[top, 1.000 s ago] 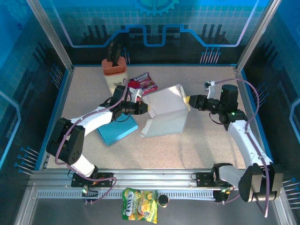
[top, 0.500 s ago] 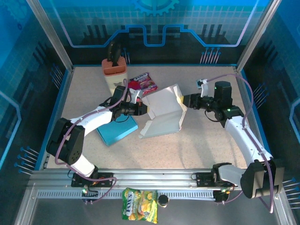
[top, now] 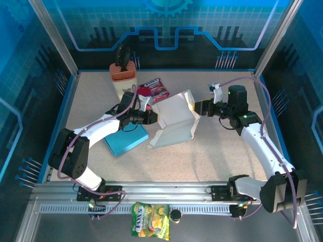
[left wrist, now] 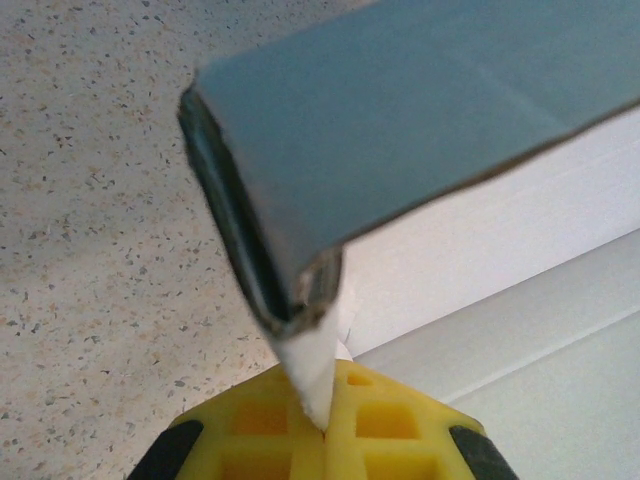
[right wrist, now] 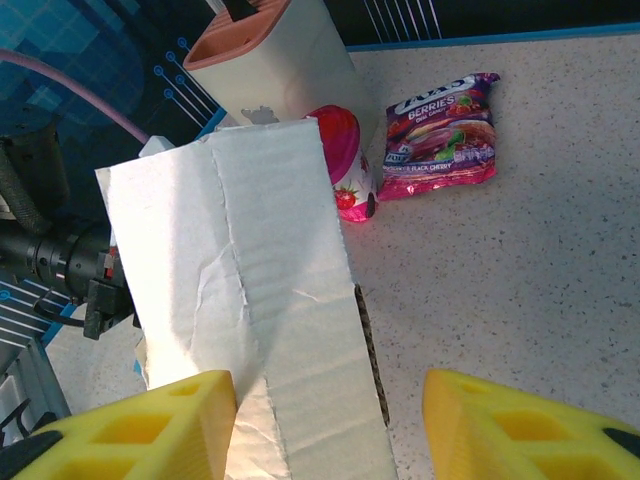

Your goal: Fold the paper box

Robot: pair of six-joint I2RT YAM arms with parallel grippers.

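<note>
The paper box (top: 174,125) stands partly folded at the middle of the surface (top: 222,156), one panel raised and a lower panel sloping down toward the near side. Compared with one second ago, I see the raised panel pushed in toward the left arm, so the box's right edge now sits further left and the whole shape is narrower.

The left end effector (top: 153,117) is at the box's left edge. In the left wrist view it (left wrist: 320,425) is closed on a thin white flap of the box (left wrist: 430,130), pinched between the yellow pads. Its position matches the earlier frames.

The right end effector (top: 198,108) is at the box's upper right corner and has moved left and slightly away from me over the last second. In the right wrist view it (right wrist: 330,420) is open: the box panel (right wrist: 250,290) lies between the yellow fingers (right wrist: 150,420), against the one on the left of the picture and apart from the other.

Beyond the box lie a berries packet (top: 157,89), a red cup (right wrist: 345,165) and a beige container (top: 123,75). A blue pad (top: 126,141) lies under the left arm. None of these has shifted.
</note>
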